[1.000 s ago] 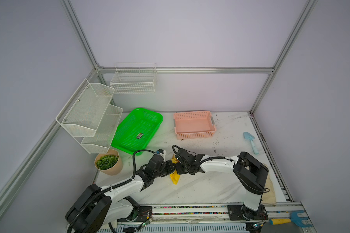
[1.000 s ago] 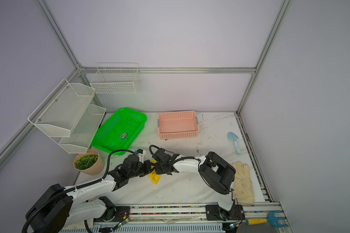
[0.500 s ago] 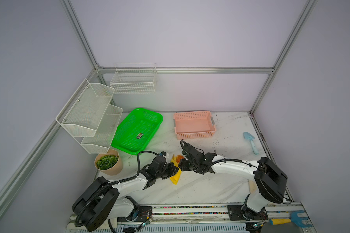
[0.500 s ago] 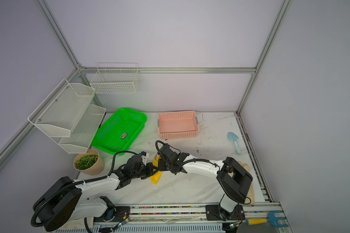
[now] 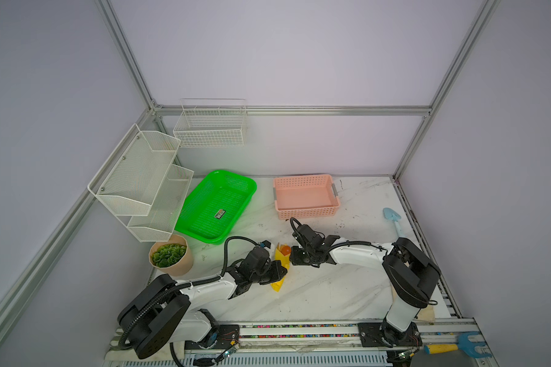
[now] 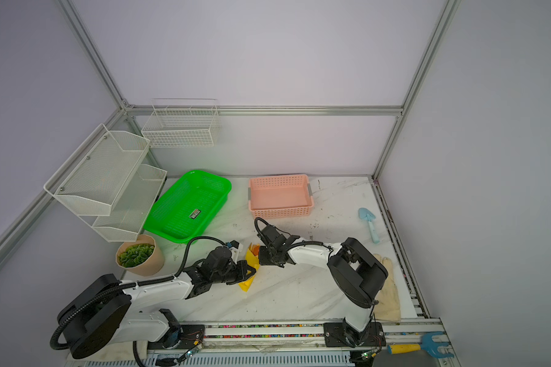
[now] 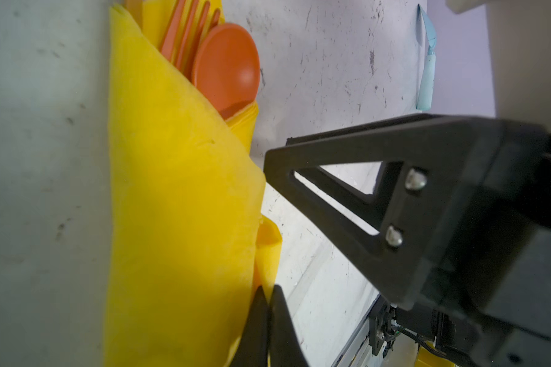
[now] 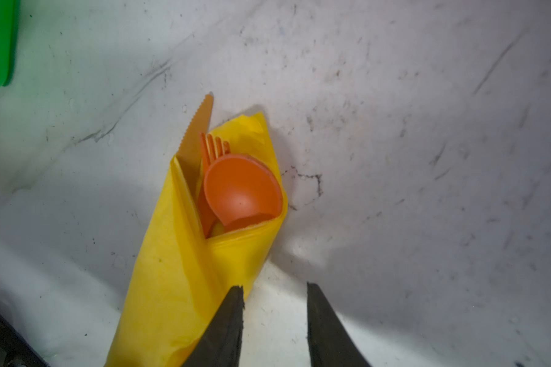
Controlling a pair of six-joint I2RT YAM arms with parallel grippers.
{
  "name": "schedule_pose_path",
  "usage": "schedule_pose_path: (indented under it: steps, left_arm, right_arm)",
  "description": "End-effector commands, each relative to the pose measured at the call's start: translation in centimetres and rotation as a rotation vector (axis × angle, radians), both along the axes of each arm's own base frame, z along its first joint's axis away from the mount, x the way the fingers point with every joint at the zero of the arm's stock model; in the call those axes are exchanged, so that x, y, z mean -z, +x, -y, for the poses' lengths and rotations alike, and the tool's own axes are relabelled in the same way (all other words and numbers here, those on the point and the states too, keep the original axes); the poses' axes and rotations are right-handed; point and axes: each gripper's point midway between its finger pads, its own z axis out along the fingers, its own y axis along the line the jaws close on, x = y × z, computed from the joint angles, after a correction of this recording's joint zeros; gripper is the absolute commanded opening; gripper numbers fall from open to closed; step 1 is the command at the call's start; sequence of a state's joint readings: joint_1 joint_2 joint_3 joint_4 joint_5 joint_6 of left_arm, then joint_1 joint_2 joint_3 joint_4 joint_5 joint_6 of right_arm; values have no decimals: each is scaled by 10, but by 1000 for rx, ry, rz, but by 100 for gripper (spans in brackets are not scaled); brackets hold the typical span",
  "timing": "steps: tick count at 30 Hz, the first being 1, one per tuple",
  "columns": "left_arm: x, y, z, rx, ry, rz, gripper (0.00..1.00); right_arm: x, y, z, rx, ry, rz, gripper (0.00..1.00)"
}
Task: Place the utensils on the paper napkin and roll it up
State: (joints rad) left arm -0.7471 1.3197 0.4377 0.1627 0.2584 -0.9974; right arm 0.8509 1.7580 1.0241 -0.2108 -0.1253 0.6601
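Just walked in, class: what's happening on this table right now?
Two robot arms are wrapping cutlery. The yellow napkin lies on the table, already rolled around an orange spoon, fork and knife, whose heads stick out of one end. The left gripper is shut, pinching a flap of the napkin. The right gripper is open beside the roll, holding nothing.

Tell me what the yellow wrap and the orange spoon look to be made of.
The yellow napkin looks like thin matte paper: soft folds, sharp creases. The orange spoon seems to be moulded plastic: smooth bowl, faint sheen.
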Motion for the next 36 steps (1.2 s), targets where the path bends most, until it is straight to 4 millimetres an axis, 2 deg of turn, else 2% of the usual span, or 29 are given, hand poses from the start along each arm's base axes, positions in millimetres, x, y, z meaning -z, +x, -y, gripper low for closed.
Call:
schedule_pose_path:
  steps: [1, 8, 15, 19, 22, 23, 31, 36]
  left_arm:
    - [-29, 14, 21, 38, -28, 87, 2]
    - [-21, 8, 27, 78, -3, 74, 2]
    - [-18, 0, 35, 125, 12, 80, 2]
    - [-14, -3, 38, 146, 21, 73, 2]
    - [-17, -4, 41, 171, 14, 81, 2]
    - [-6, -6, 41, 183, 32, 54, 2]
    - [7, -16, 50, 259, 37, 11, 2]
    - [9, -17, 56, 284, 35, 5, 2]
  right_arm:
    - [-14, 14, -12, -11, 31, 40, 35]
    - [-4, 28, -5, 33, -5, 20, 36]
    - [6, 32, -13, 12, -11, 8, 35]
    - [12, 34, -15, 7, -19, 2, 30]
    - [13, 34, -16, 1, -20, 3, 28]
    - [13, 35, -16, 1, -20, 3, 28]
    - [11, 35, -17, -9, -21, 7, 27]
    - [11, 34, -17, -13, -21, 7, 26]
